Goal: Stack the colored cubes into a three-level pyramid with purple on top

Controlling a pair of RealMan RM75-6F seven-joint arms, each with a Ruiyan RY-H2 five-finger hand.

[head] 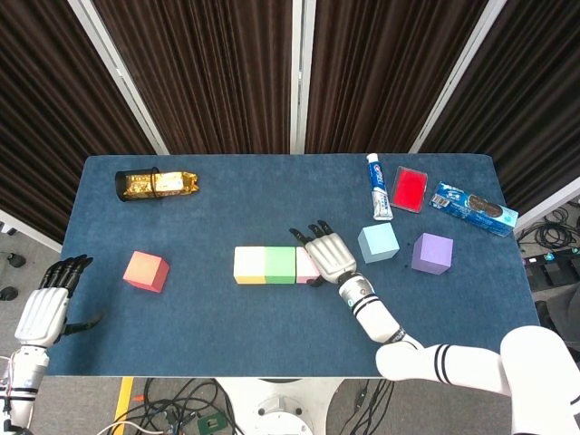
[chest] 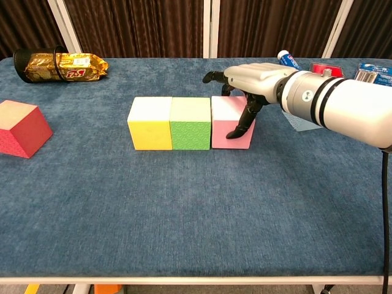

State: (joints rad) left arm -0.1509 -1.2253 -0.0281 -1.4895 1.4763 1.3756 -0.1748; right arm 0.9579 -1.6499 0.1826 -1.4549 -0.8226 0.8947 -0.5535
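Yellow, green and pink cubes stand in a row at the table's middle. My right hand lies over the pink cube. Its fingers reach past the cube's far side and its thumb presses the front face, so it grips the cube. An orange-red cube sits alone at the left. A light blue cube and the purple cube stand to the right of the hand. My left hand hangs open off the table's left front corner, holding nothing.
A gold snack bag in a black holder lies at the back left. A toothpaste tube, a red box and a blue cookie pack lie at the back right.
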